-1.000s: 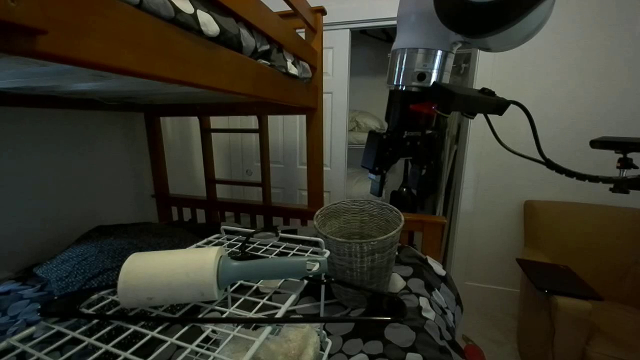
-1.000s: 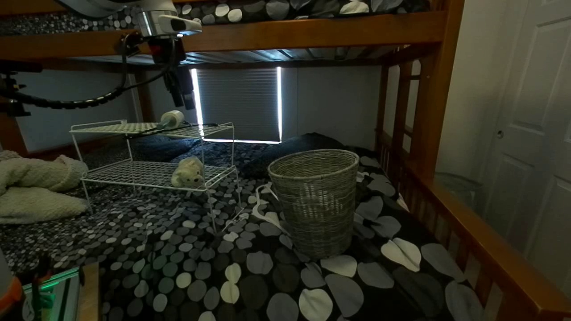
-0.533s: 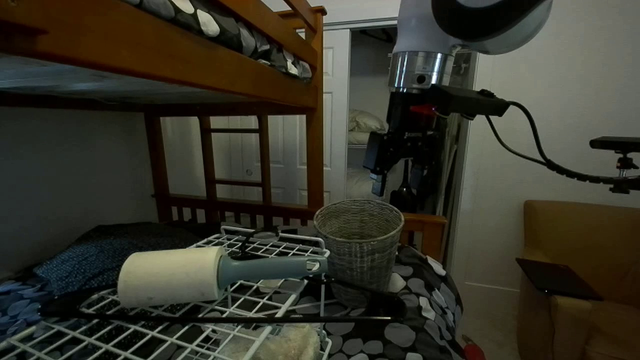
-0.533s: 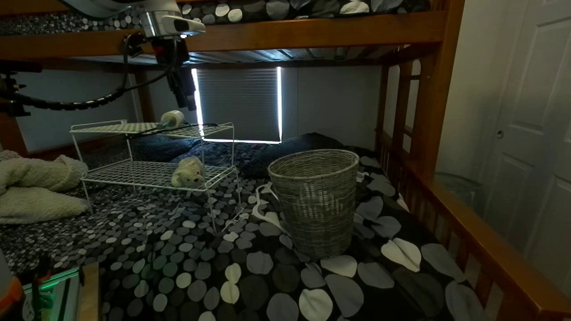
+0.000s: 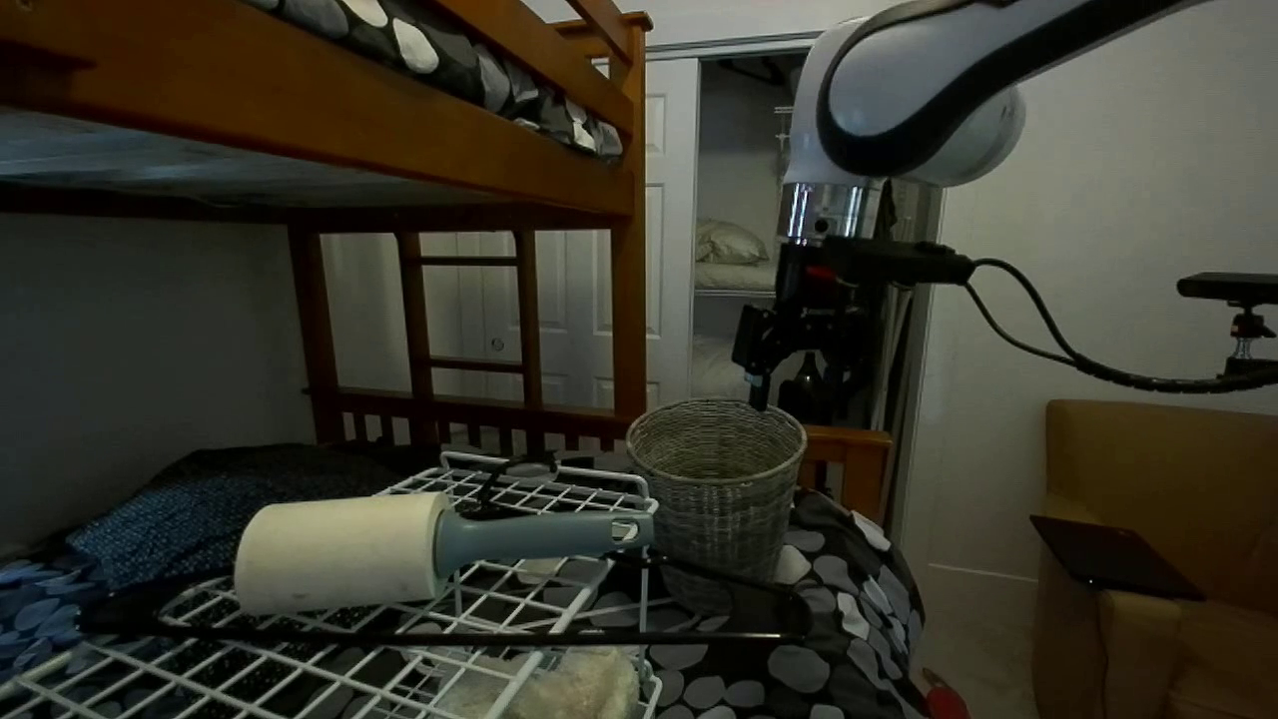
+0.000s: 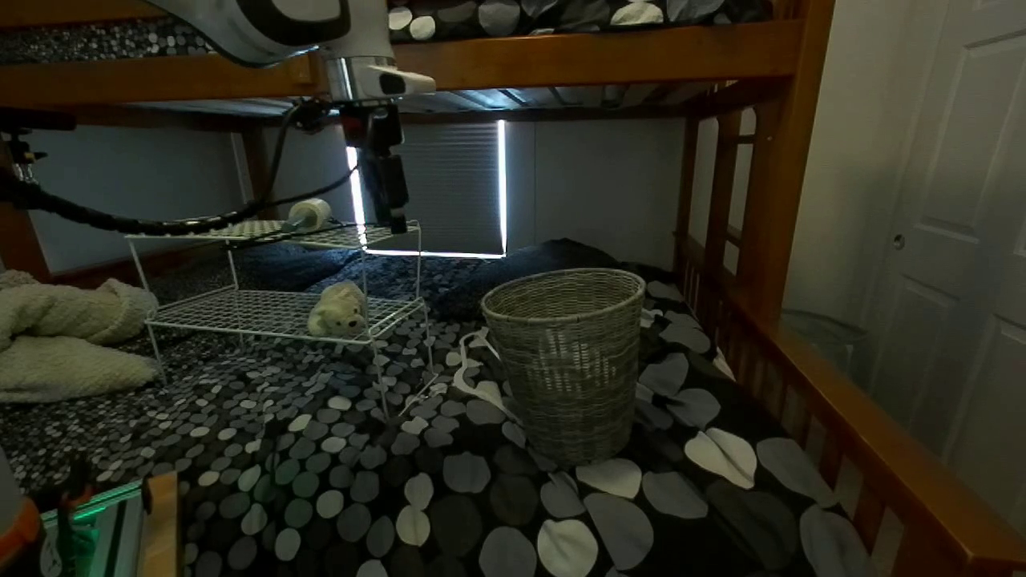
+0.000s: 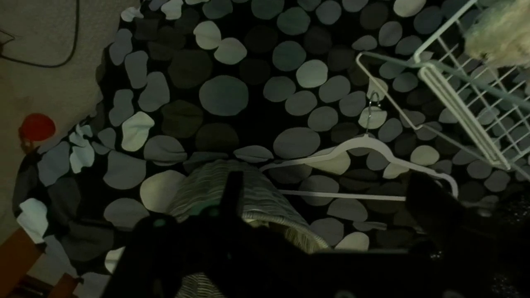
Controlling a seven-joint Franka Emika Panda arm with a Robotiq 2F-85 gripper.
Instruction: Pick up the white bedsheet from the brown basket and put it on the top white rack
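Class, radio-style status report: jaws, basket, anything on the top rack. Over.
Jaws open, nothing held. Bedsheet not discernible inside basket. Lint roller and black hanger on top rack, possibly obstructing.

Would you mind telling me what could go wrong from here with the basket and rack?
The open gripper could snag the wicker basket if it descends off-centre. The bedsheet can't be clearly made out inside, so a grasp might miss. A lint roller and black hanger lie on the top white rack; the bedsheet could push them off.
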